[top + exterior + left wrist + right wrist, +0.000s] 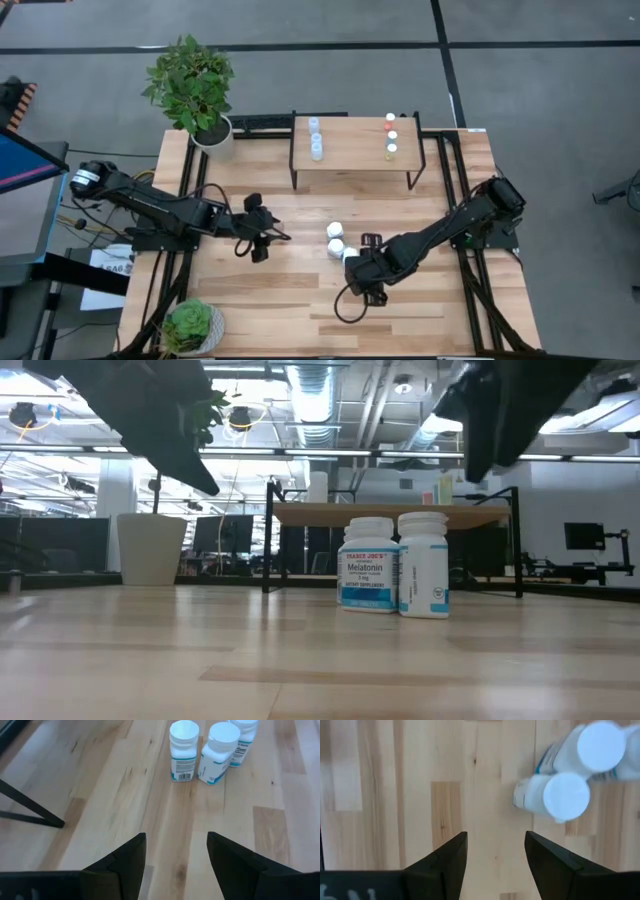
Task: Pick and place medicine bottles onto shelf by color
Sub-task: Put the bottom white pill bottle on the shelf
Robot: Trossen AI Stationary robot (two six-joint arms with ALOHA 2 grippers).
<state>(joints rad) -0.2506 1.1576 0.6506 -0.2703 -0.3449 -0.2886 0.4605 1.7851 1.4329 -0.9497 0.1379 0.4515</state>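
Note:
Three chunky white bottles (338, 242) stand upright in a cluster on the striped tabletop, in front of the shelf (352, 170). They also show in the low view (370, 563), the left wrist view (184, 750) and the right wrist view (560, 795). Three pale bluish bottles (316, 140) stand on the shelf's left part. Three small bottles with white caps and coloured bodies (391, 135) stand on its right part. My left gripper (262, 237) is open and empty, left of the white bottles (176, 845). My right gripper (360, 268) is open and empty, pointing down just beside the white bottles (496, 842).
A potted plant (195, 90) stands at the far left corner, and a small green plant (190, 325) at the near left corner. The shelf's black legs (293, 165) stand on the table behind the white bottles.

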